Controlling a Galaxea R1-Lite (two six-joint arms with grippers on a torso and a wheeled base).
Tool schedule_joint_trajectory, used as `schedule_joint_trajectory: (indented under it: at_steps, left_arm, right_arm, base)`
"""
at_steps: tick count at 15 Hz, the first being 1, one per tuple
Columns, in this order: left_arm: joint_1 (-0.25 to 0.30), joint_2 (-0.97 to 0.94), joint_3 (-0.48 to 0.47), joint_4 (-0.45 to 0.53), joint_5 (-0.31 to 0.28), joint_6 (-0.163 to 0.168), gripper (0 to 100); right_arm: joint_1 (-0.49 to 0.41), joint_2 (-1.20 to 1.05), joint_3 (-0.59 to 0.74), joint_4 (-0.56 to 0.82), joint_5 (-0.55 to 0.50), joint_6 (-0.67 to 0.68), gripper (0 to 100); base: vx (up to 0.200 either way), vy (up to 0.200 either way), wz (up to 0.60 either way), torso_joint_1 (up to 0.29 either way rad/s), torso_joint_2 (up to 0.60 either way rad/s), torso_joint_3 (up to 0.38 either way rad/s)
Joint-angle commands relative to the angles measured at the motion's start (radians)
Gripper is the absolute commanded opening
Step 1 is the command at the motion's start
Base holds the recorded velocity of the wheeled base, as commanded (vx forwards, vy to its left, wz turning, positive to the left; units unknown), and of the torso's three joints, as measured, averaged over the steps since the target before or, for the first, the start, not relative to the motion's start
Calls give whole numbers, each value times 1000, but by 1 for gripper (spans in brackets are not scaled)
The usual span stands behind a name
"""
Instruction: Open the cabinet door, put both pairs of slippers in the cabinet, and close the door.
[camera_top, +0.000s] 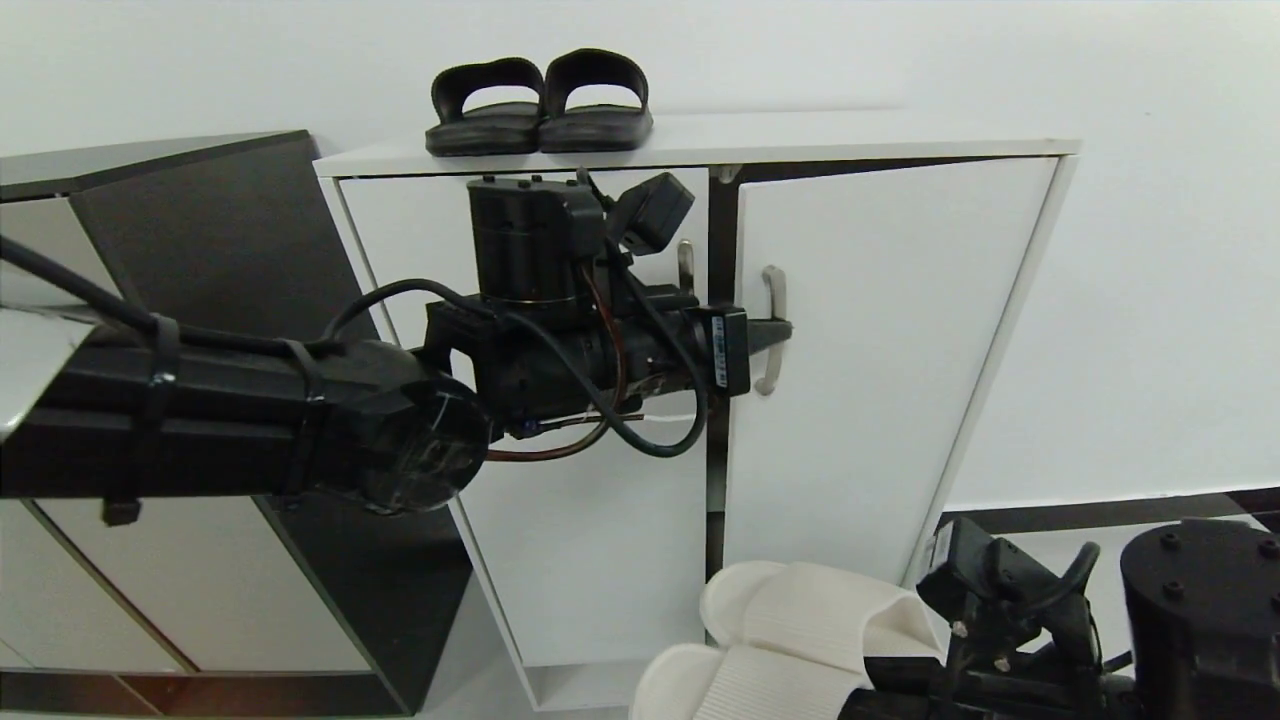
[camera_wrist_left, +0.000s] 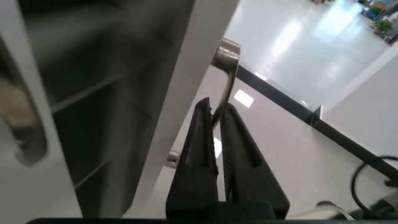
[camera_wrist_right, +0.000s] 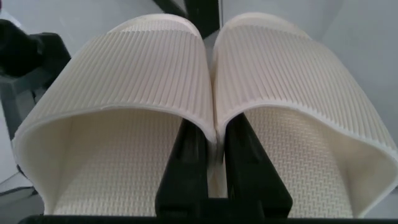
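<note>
The white cabinet (camera_top: 880, 300) has its right door ajar, with a dark gap beside the left door. My left gripper (camera_top: 780, 333) is shut on the right door's metal handle (camera_top: 771, 285). In the left wrist view the fingers (camera_wrist_left: 202, 134) pinch that handle (camera_wrist_left: 225, 56), and shelves show inside the gap. A pair of black slippers (camera_top: 540, 105) rests on the cabinet top. Low in front of the cabinet, my right gripper (camera_wrist_right: 215, 134) is shut on the touching inner sides of a pair of white ribbed slippers (camera_wrist_right: 130, 81) (camera_top: 790, 630).
A black and grey cabinet (camera_top: 200, 230) stands against the white cabinet's left side. The left door carries its own handle (camera_top: 685, 265). A white wall lies behind, with a dark baseboard (camera_top: 1100, 510) and pale floor to the right.
</note>
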Motion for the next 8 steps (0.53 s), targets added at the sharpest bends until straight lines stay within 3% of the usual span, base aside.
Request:
schedule_joint_trajectory:
  at_steps: [1, 5, 8]
  left_arm:
    - [-41, -104, 106, -11, 0, 0, 0]
    - [-62, -238, 276, -73, 0, -1, 0]
    - [5, -201, 232, -68, -6, -6, 0]
  right_arm:
    - [1, -44, 26, 0, 44, -17, 0]
    - [1, -55, 46, -1, 57, -41, 0]
    - [1, -55, 54, -1, 64, -81, 0]
  base:
    - [0, 0, 0, 0, 0, 0]
    - [0, 0, 0, 0, 0, 0]
    - [0, 0, 0, 0, 0, 0]
